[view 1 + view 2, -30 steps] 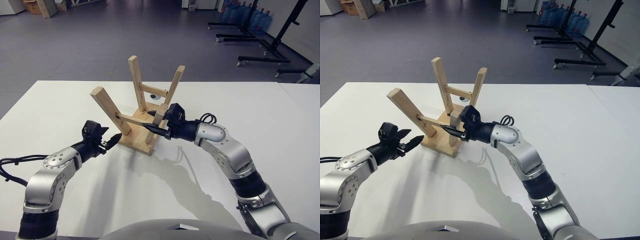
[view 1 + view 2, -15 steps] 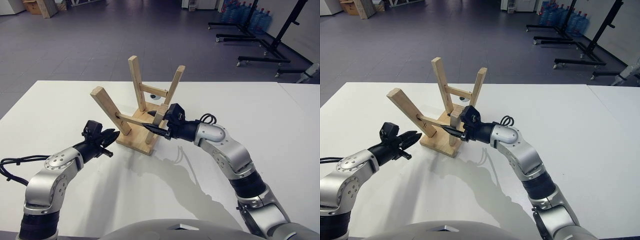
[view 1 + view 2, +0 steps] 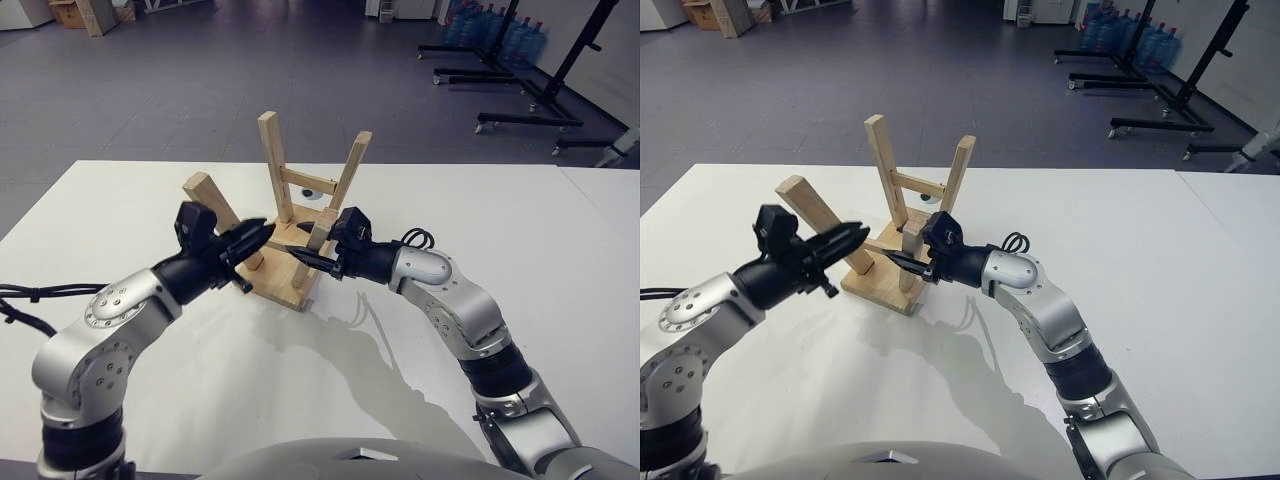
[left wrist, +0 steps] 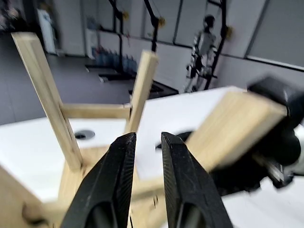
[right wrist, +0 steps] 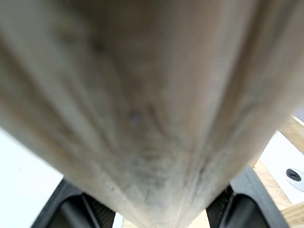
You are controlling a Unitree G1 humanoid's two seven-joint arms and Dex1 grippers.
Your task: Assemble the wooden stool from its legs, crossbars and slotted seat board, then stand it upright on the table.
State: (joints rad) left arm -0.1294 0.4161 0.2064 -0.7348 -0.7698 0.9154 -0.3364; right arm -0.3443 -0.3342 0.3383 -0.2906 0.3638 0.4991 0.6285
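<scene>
On the left part of the counter [image 3: 110, 215], the left end effector [image 3: 262, 228] hangs just beside the slanted leg [image 3: 207, 196] of the stool [image 3: 290, 225]. Its fingers [image 4: 121, 166] are narrow, with nothing between them. The stool stands upside down near the middle, with its seat board [image 3: 283, 284] flat on the counter and its legs pointing up. To the right, the right end effector [image 3: 308, 260] is clamped on the front leg [image 3: 321, 226]. I judge that the assembly is almost done and the joints are being checked. The next move probably calls for the left fingers to widen and take the slanted leg, so that both arms can turn the stool over slowly.
</scene>
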